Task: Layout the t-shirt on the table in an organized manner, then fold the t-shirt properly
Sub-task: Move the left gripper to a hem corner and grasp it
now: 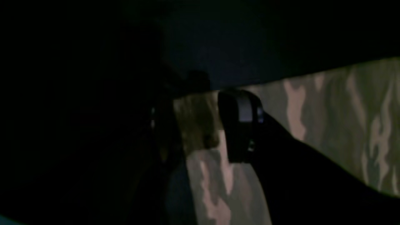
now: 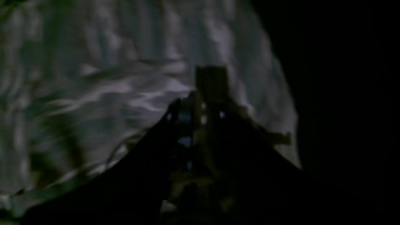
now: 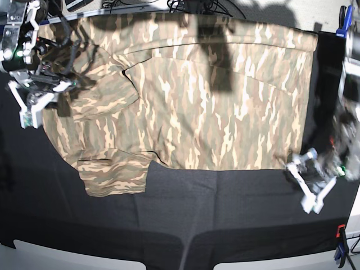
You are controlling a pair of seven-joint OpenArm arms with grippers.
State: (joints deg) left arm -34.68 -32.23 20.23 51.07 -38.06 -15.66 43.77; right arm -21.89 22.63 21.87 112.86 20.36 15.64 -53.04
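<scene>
the t-shirt (image 3: 197, 95) lies spread across the far half of the table (image 3: 225, 208), its top edge close to the table's far rim and its right edge short of the right rim, leaving a narrow black strip there. a sleeve (image 3: 112, 171) juts toward the near side at lower left; another sleeve (image 3: 107, 90) is folded inward over the body. the near half of the black cloth is open. the left gripper (image 3: 311, 180) sits at the shirt's near right corner, fingers spread apart, holding nothing that shows. the right gripper (image 3: 34, 107) hovers over the shirt's left edge; whether its fingers grasp fabric cannot be told. a blue clamp (image 3: 341, 14) and a red clamp (image 3: 340, 239) mark the right rim.
</scene>
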